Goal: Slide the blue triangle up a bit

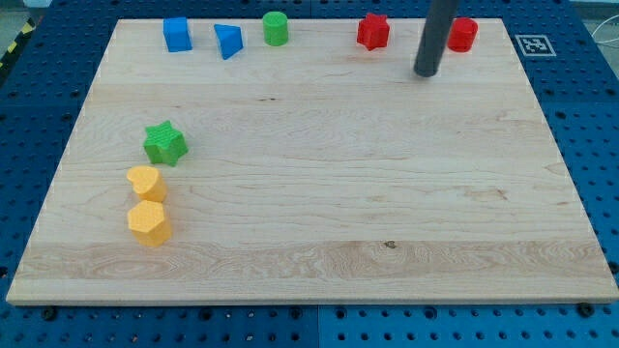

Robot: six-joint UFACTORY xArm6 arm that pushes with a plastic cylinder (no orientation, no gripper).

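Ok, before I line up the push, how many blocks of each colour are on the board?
Blue: 2, blue cube and blue triangle
Green: 2, green cylinder and green star
Red: 2, red star and red cylinder
Yellow: 2, yellow heart and yellow hexagon
Total: 8

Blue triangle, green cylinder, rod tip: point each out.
blue triangle [228,41], camera view, on its front face.
green cylinder [276,28], camera view, on its side wall.
my tip [426,72], camera view, at the rod's very end, far to the view's right of the triangle.
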